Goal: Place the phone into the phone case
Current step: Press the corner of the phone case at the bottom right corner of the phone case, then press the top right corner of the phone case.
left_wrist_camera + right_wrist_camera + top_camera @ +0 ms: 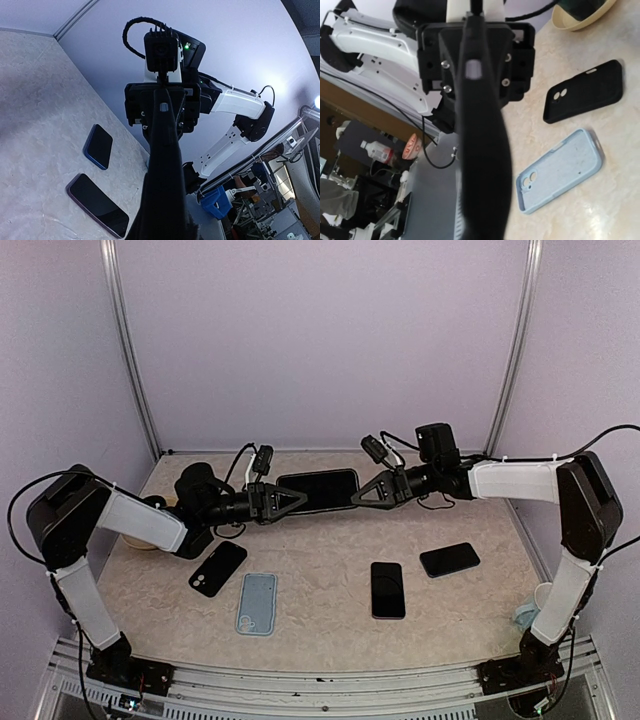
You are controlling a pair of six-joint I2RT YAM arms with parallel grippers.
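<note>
Beige marbled worktop [470, 610] spreads beneath both arms. Lifted clear of it, a black phone [318, 490] hangs level between the two grippers. The left gripper [296, 498] is pressed together on the phone's left short end, and the right gripper [360, 494] pinches its right short end, so the phone bridges the gap between them. Each wrist view shows it edge-on, running straight out to the opposite gripper. Below the left gripper and nearer the arm bases, a pale blue case [257, 602] lies flat, with a black case [218, 568] just beside it on its outer side. Below the right gripper lies a dark phone [388, 589], and a second dark phone [449, 559] rests near it, further out.
</note>
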